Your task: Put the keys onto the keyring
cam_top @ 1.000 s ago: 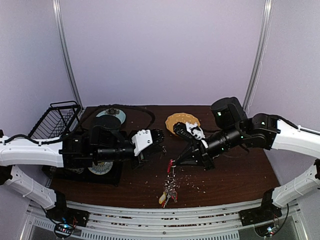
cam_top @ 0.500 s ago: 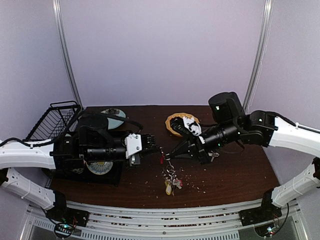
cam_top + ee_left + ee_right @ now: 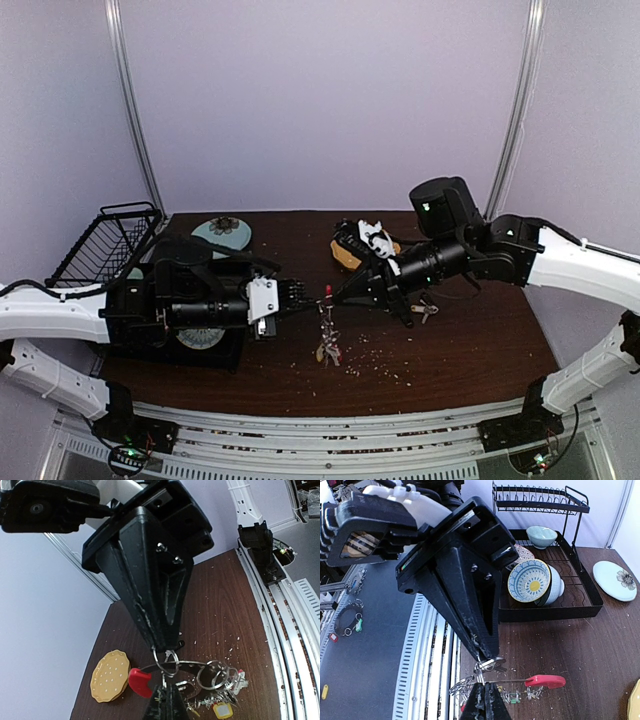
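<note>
Keyring (image 3: 139, 680) hangs above the worktop (image 3: 470, 350), just in front of the yellow plate (image 3: 110, 676), strung between two tool tips with its red section uppermost. Left tool (image 3: 308, 305) and right tool (image 3: 338, 297) meet nose to nose there. Both are fully closed, each seemingly pinching the ring's wire or a small split ring on it; which strand each grips I cannot tell. Keys (image 3: 327, 350) already threaded dangle beneath in a bunch. One loose key (image 3: 424, 311) lies right of the plate. The ring looks held ready for threading. Next, one tool would have to let go, fetch that key and work it onto the wire.
</note>
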Robot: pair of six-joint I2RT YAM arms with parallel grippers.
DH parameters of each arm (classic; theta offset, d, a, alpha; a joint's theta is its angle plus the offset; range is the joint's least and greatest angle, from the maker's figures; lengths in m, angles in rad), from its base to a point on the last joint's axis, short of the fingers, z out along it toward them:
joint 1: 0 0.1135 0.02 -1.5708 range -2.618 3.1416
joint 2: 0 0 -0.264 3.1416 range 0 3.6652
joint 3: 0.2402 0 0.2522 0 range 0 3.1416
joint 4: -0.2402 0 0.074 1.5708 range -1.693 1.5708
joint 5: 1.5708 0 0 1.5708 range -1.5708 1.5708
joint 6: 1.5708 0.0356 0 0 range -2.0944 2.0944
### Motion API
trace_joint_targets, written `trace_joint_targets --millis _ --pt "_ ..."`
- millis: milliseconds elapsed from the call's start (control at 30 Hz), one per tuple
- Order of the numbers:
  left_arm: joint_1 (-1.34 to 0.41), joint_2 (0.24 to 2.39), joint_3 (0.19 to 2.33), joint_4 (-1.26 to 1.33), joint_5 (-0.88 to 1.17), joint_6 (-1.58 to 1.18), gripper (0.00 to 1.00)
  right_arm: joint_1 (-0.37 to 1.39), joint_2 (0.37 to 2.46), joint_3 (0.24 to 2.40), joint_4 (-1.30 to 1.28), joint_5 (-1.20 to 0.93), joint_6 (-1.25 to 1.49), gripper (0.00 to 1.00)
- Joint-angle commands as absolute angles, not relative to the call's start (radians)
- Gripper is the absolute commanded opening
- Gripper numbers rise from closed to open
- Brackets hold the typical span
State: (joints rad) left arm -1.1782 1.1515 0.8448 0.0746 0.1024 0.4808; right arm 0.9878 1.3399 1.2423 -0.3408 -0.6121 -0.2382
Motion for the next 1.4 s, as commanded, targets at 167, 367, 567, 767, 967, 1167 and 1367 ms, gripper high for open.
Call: trace_joint_targets --millis 167,367,567,767,967,1167,1367 --pt "-1.181 1.129 0.834 0.149 0.101 0.494 0.0 0.961 1.353 1.257 -0.278 -0.626 -0.193 0.0" --pt "-1.181 1.129 0.834 0.158 0.053 0.493 0.0 0.961 1.357 1.261 -0.3 -0.655 -0.207 0.0" --pt "-1.181 1.125 0.829 0.158 0.068 0.497 0.0 0.959 1.371 1.269 -0.288 -0.623 -0.184 0.0" --pt "-1.182 1.123 0.826 0.157 0.076 0.499 0.0 0.954 1.378 1.276 -0.286 -0.61 -0.162 0.0" --pt "-1.181 1.121 0.819 0.159 0.073 0.496 0.0 0.94 1.351 1.253 -0.254 -0.655 -0.152 0.0" --pt "-1.181 1.126 0.821 0.161 0.057 0.494 0.0 0.938 1.352 1.244 -0.269 -0.73 -0.175 0.0" --pt "-1.181 1.112 0.813 0.181 0.051 0.491 0.0 0.937 1.357 1.252 -0.324 -0.707 -0.199 0.0"
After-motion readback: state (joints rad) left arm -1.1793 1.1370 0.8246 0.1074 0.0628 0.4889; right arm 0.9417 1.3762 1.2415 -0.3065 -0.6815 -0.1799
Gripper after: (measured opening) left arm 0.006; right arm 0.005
